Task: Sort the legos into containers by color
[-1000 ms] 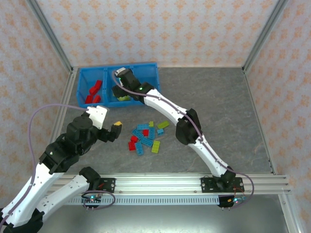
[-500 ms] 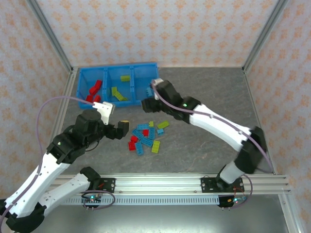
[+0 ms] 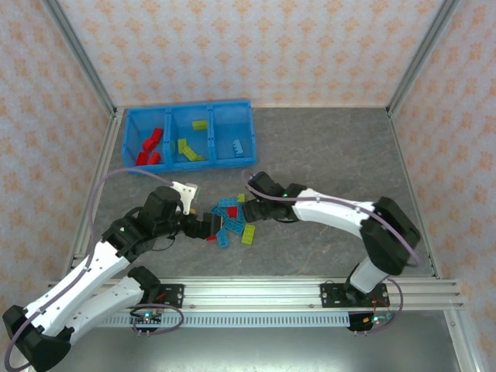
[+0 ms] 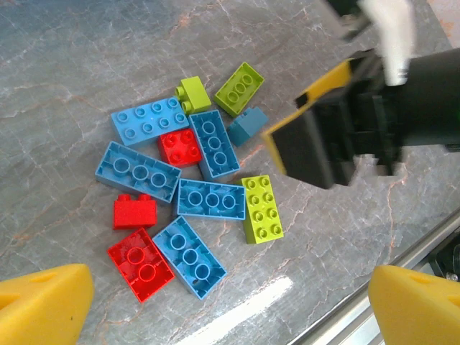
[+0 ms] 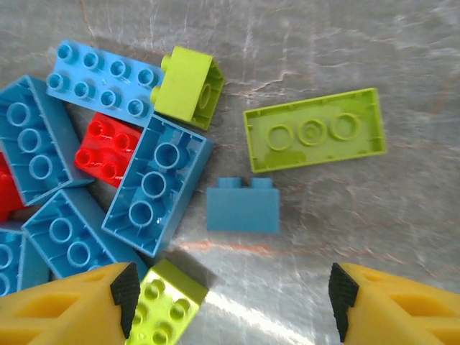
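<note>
The loose legos [image 3: 232, 217] lie heaped on the table [image 3: 333, 147], just in front of the blue bin [image 3: 226, 124] (red bricks [image 3: 149, 146] in its left compartment, green bricks [image 3: 188, 147] in the middle, a blue brick [image 3: 238, 146] in the right). The left gripper [image 3: 203, 227] hangs at the heap's left edge, jaws spread wide and holding nothing. The right gripper [image 3: 252, 208] hovers low over the heap's right side, fingers well apart. A small blue piece [image 5: 242, 205] lies just ahead of them, seemingly untouched.
</note>
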Controlling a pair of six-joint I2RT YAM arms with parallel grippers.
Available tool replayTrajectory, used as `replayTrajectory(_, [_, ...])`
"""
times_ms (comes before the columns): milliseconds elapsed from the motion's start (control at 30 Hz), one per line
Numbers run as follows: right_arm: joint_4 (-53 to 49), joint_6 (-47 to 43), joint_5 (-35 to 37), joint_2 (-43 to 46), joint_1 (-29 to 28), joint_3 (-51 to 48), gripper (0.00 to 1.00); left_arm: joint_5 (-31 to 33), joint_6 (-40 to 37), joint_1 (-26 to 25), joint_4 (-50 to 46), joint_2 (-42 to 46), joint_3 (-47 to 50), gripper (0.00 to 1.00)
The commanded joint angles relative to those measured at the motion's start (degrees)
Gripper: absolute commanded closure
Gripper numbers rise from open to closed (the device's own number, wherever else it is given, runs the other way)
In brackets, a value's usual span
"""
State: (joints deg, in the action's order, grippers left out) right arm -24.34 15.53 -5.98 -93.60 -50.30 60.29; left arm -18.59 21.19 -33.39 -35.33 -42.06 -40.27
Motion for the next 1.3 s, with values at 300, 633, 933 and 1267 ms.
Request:
replayTrajectory(300, [0.60,-0.45,5.91,-10.70,-0.41,6.01,0.51,9.62,1.29,-0.54,3.15,2.31,5.38,0.01])
replayTrajectory(633, [1.06,2.04,7.38,-5.65,-0.82,2.91,0.40,14.95,-3.04,-0.54,19.62,2.58,12.51,0.02])
replayTrajectory(933, [-2.25,3.97,4.07,-10.10,-1.10,6.77,0.39,22.38,-15.04,-0.54,26.68,6.67,17.60,0.02])
replayTrajectory(1267, [-1.50,8.92,2.11,-14.20,-1.96,7.28,0.42,22.06,-13.59,-0.54,25.68,13.96,21.20,0.00])
